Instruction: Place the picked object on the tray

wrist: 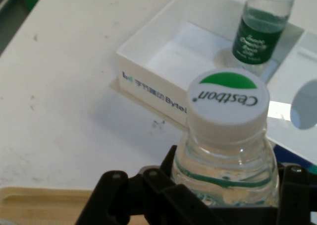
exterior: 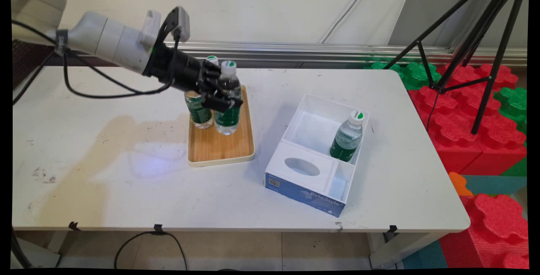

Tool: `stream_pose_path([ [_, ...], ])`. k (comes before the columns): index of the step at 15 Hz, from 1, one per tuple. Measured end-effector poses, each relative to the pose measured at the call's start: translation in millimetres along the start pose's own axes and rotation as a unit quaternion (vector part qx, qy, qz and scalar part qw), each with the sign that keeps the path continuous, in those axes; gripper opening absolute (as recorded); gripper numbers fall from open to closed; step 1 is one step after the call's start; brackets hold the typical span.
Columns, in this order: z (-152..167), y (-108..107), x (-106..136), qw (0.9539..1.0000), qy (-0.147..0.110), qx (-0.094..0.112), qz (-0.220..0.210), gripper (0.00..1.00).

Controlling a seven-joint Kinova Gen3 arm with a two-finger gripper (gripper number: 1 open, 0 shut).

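The pincer (exterior: 222,93) is clamped around the body of a water bottle (exterior: 228,98) on the far part of the wooden tray (exterior: 221,146), left of centre on the table (exterior: 105,173). In the main view the bottle's base looks at or just off the tray; I cannot tell which. A second bottle (exterior: 198,112) stands touching it on its left, half hidden by the arm. To the right, well apart, a third bottle (exterior: 347,136) stands in the far compartment of the white box (exterior: 303,180); the box's small near compartment holds nothing.
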Motion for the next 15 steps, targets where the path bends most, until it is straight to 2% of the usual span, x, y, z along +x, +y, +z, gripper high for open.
stream_pose_path([
  [8, 2, -2, -41, 0.9993, 0.0, -0.019, 0.034, 0.0],
  [15, -8, -5, -65, 0.9976, 0.005, -0.035, 0.06, 0.0],
])
